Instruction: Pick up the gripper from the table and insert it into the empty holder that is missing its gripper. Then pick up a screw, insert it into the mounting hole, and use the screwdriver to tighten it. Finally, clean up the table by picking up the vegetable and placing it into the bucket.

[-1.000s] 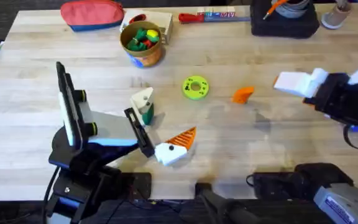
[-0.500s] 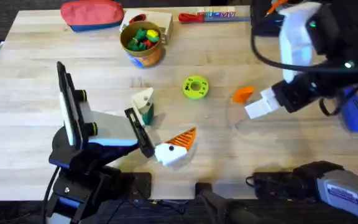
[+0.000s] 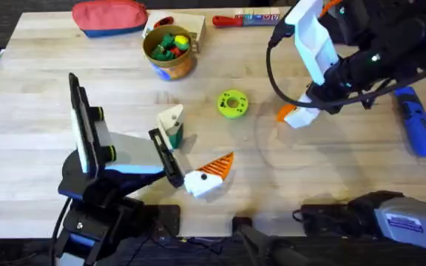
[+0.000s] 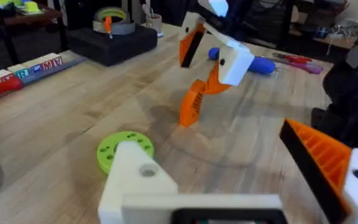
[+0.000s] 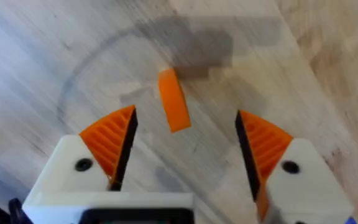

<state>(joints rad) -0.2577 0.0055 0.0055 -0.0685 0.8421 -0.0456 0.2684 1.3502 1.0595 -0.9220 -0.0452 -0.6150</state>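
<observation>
**Spread fingers over the loose orange wedge**

Fingers (image 5: 114, 146) of the right gripper (image 5: 185, 143) stand wide apart, their orange ribbed pads facing each other, with the loose orange gripper wedge (image 5: 174, 101) lying on the wooden table (image 3: 331, 170) just beyond the gap and untouched. From overhead, the right gripper (image 3: 299, 117) sits at about 3 o'clock from the green disc (image 3: 232, 103), right at the wedge (image 3: 286, 112), whose orange tip shows beside the white finger.

On the left gripper (image 3: 191, 151), one finger is the bare white holder (image 3: 170, 122) with no wedge and the other carries an orange ribbed pad (image 3: 217, 165); the two are well apart, holding nothing. The left wrist view shows the holder (image 4: 138, 180) near the green disc (image 4: 124, 148), and farther off the right gripper (image 4: 207, 74) poised at the wedge (image 4: 194, 102).

The blue screwdriver (image 3: 416, 127) lies at 3 o'clock from the right gripper. The bucket (image 3: 169, 50), filled with mixed toys, stands at 11 o'clock from the disc.
</observation>
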